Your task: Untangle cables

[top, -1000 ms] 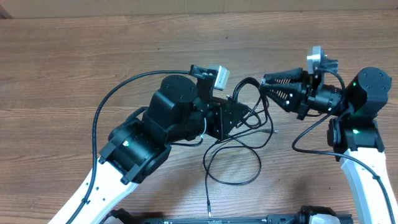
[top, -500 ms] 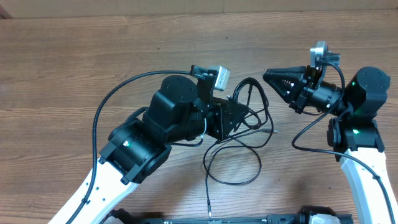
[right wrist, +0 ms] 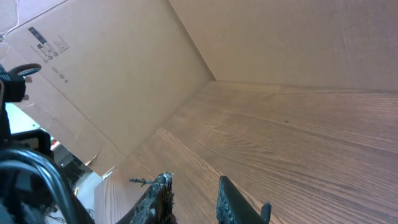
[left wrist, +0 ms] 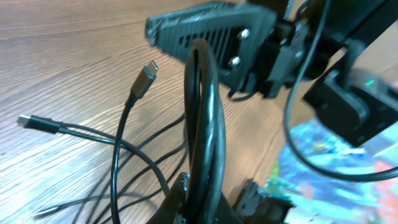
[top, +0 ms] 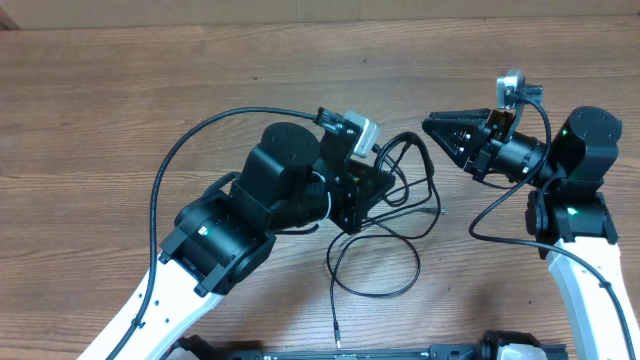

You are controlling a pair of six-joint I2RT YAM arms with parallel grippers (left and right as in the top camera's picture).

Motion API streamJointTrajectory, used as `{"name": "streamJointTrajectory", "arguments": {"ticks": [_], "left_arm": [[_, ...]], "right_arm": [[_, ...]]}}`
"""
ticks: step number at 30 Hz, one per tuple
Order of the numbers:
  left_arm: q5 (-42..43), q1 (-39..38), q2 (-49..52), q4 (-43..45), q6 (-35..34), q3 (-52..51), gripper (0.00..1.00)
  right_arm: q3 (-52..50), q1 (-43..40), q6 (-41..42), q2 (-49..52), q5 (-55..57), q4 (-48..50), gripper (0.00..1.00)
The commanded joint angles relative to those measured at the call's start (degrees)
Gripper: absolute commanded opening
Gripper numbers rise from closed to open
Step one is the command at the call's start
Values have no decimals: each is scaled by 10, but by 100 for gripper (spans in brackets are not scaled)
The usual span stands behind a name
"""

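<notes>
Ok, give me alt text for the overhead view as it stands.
The left gripper is shut on a tangle of thin black cables mid-table, with loose loops trailing from it toward the robot's edge of the wooden table. The right gripper points at the tangle from the right, close but apparently not touching.

The left arm has a white tube, bulky black joints and a thick black wire. The right arm shows green lights; the right gripper is black and ribbed.

No legible text, just blurred black print on cardboard wall
</notes>
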Motion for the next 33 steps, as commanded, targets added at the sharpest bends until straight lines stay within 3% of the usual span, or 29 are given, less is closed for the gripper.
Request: {"name": "streamJointTrajectory", "arguments": {"ticks": [1,24,33], "left_arm": [[-45,12,1,-28,68,6,4],[-287,24,2,-205,201,6,4],[-400,23,2,-264,204,1,4]], "right_arm": [[8,2,0,1,0,1,22],[8,2,0,1,0,-9,23],[8,2,0,1,1,-20,23]]}}
